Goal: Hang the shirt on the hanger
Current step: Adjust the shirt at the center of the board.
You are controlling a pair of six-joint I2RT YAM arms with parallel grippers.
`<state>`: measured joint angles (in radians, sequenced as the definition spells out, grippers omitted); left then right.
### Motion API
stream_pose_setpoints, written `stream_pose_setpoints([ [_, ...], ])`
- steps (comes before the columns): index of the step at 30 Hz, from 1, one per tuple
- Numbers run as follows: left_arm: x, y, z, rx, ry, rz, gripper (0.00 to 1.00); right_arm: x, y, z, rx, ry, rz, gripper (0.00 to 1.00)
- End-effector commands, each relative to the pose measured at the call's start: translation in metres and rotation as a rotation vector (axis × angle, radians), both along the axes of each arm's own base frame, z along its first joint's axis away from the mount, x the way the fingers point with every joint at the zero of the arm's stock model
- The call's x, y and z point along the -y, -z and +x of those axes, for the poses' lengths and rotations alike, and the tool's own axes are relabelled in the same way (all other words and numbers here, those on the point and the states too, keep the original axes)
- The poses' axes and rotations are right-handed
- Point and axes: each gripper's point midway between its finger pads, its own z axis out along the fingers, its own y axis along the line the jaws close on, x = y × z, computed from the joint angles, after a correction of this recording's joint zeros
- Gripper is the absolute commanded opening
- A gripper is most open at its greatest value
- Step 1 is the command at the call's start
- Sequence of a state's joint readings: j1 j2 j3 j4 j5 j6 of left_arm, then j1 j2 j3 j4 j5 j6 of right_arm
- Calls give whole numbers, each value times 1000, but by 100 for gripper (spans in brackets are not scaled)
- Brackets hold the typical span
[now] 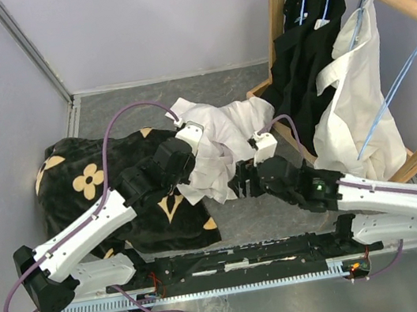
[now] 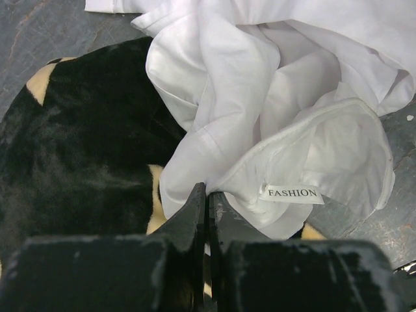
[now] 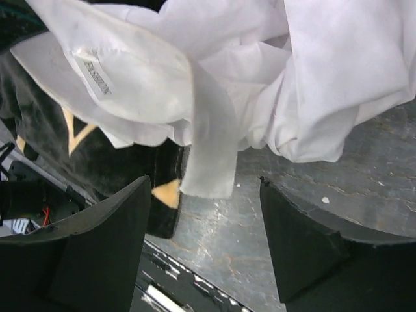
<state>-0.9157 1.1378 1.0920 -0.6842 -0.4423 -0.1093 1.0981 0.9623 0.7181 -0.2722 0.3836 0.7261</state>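
The white shirt (image 1: pixel 222 142) lies crumpled in the middle of the table, partly over a black cloth. Its collar with the "FASHION" label (image 2: pixel 292 194) faces the arms; the label also shows in the right wrist view (image 3: pixel 96 75). My left gripper (image 1: pixel 194 173) is shut on a fold of shirt fabric just left of the collar (image 2: pixel 208 195). My right gripper (image 1: pixel 238 181) is open and empty at the shirt's near edge, with a hanging strip of shirt (image 3: pixel 211 162) between its fingers. A bare light-blue wire hanger (image 1: pixel 399 86) hangs on the rack at the right.
A black cloth with tan flower motifs (image 1: pixel 85 184) covers the table's left part. A wooden clothes rack (image 1: pixel 278 0) stands at the back right with black shirts (image 1: pixel 303 52) and a cream garment (image 1: pixel 351 100) on blue hangers. Grey walls close the back and left.
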Motion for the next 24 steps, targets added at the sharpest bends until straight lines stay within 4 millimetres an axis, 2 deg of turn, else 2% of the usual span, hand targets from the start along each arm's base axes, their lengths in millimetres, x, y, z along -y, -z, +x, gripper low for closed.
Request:
stream_pose_setpoints([
  [1,5,-17,4,41,-19,-95,3,-19,-28,27,59,135,76,73],
  [5,5,-17,3,35,-7,-90,3,-36,-16,31,36,133,67,71],
  [11,5,-19,0,30,-1,-105,3,-42,4,38,9,171,24,66],
  [24,5,-13,-6,11,7,-124,3,-48,16,51,11,206,-80,51],
])
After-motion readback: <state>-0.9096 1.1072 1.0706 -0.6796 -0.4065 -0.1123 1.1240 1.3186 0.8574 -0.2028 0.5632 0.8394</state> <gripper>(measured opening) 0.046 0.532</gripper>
